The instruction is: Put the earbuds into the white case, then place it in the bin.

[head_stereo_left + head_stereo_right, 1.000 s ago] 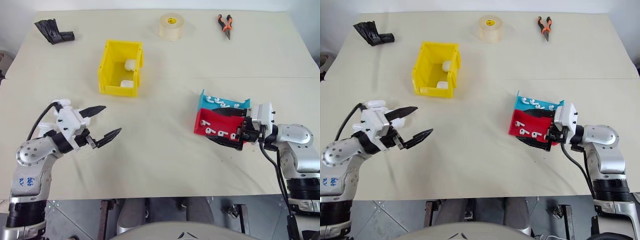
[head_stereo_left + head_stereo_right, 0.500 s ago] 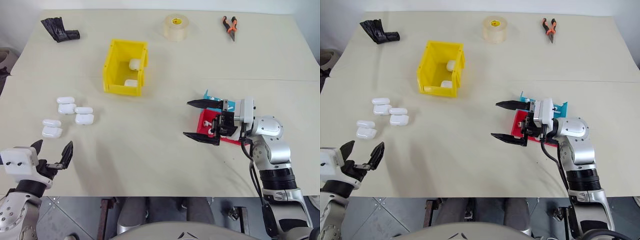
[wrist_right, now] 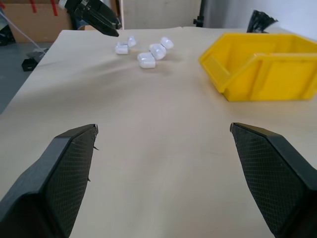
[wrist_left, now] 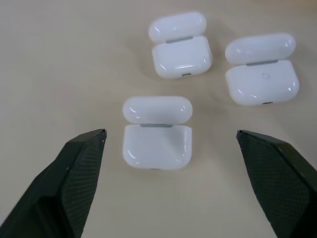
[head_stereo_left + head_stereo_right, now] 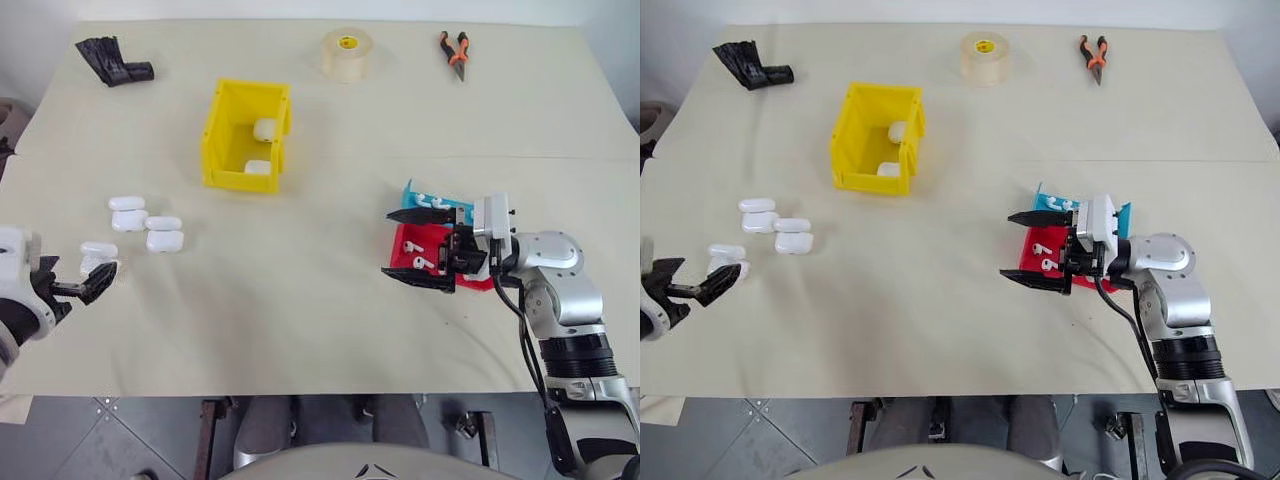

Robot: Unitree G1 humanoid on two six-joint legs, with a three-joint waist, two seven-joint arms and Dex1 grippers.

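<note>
Both tools gaped wide, empty; left tool straddled an open case, whose glossy shell could squirt free.

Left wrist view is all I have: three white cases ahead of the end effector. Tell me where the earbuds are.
Observer: The earbuds lie in the red tray and the blue tray behind it, on the robot's right side of the table.
Operator: Report the right end effector.
Observer: The right end effector is open and empty at the red tray's edge, pointing to the robot's left.
Operator: Now the bin.
Observer: The yellow bin stands beyond your three cases and already holds two more white cases.
</note>
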